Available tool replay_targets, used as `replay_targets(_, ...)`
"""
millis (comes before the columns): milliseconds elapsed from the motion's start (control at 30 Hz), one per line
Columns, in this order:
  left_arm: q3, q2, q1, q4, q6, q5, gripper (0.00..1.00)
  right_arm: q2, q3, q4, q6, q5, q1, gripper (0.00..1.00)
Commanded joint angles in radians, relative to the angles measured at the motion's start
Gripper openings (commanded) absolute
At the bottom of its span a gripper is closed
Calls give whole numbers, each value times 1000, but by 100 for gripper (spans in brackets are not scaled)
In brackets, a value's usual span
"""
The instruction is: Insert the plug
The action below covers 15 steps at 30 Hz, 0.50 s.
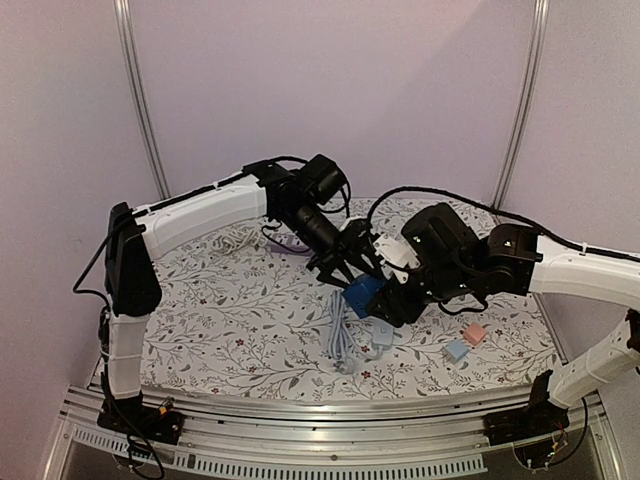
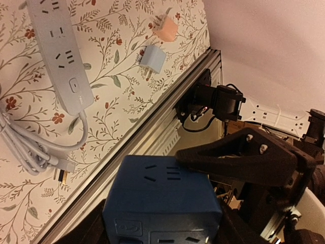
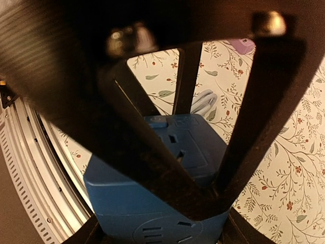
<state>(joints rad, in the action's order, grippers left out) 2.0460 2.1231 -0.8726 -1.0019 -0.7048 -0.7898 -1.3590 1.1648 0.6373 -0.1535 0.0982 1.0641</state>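
Aluminium rail (image 1: 320, 415) borders the near edge of the floral-cloth table (image 1: 230, 320) at the bottom of the overhead frame. Just beyond it, right of centre, sit a light-blue plug adapter (image 1: 457, 350) and a pink plug adapter (image 1: 474, 334), close together but apart. To their left a white power strip (image 1: 383, 336) lies flat. Its bundled cable (image 1: 340, 345) lies just left of it, the plug end pointing at the rail in the left wrist view. Left of the bundle the cloth runs bare to the table's left edge.

Above the strip and off the cloth hangs the blue cube adapter (image 1: 362, 294), socket faces showing. The right gripper (image 1: 370, 300) reaches in from the right and is clamped on it; in the right wrist view the cube sits between that gripper's own fingers. The left gripper (image 1: 345, 272) comes in from the upper left with its jaws spread to either side of the cube. Whether its pads touch the cube cannot be told.

Farther back, near the rear wall, a purple object (image 1: 285, 246) lies behind the left arm, with a loose white cord (image 1: 235, 240) to its left.
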Motion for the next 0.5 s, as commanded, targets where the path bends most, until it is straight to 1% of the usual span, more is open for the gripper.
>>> replay_targets(0, 7, -17, -17, -19, 21, -65, 63, -1, -17, -53, 24, 60, 18, 29)
replay_targets(200, -28, -42, -17, -18, 27, -103, 66, 30, -45, -76, 47, 91, 26, 29)
replay_targets(400, -51, -63, -16, 18, 4, -151, 66, 36, -52, -77, 68, 101, 30, 29)
replay_targets(467, -55, -69, -16, 19, 2, -153, 70, 35, -55, -77, 69, 104, 31, 29)
